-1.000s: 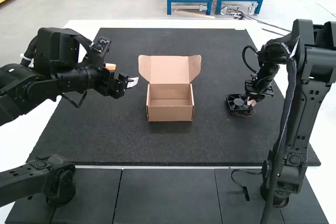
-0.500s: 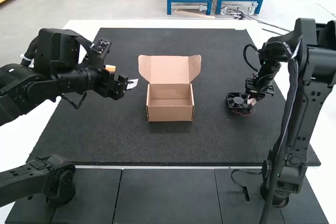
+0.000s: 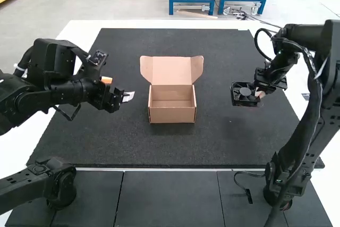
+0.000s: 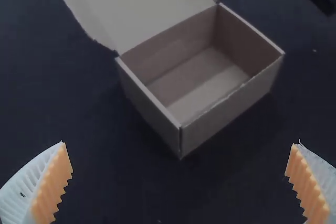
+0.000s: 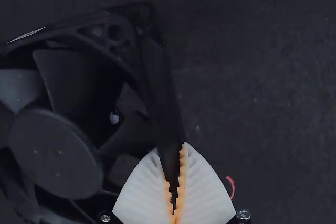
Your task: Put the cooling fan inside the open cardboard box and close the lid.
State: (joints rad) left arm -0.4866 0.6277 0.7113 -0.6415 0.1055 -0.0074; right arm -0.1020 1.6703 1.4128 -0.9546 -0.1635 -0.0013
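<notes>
A small brown cardboard box (image 3: 171,103) stands open in the middle of the black mat, its lid (image 3: 171,70) folded back and upright; the inside (image 4: 197,82) is bare. The black square cooling fan (image 3: 245,94) hangs above the mat to the right of the box. My right gripper (image 3: 258,92) is shut on the edge of the fan's frame (image 5: 160,98), its white ribbed fingers (image 5: 197,192) pinching the rim. My left gripper (image 3: 121,97) hovers left of the box, open, and its orange pads (image 4: 52,179) face the box with nothing between them.
The black mat (image 3: 175,147) covers most of the table, with bare room in front of the box and on both sides. White table edge (image 3: 79,25) shows beyond the mat at the far left.
The right gripper has lifted the fan off the mat and raised it slightly. The left gripper has drawn back a little to the left and toward the front.
</notes>
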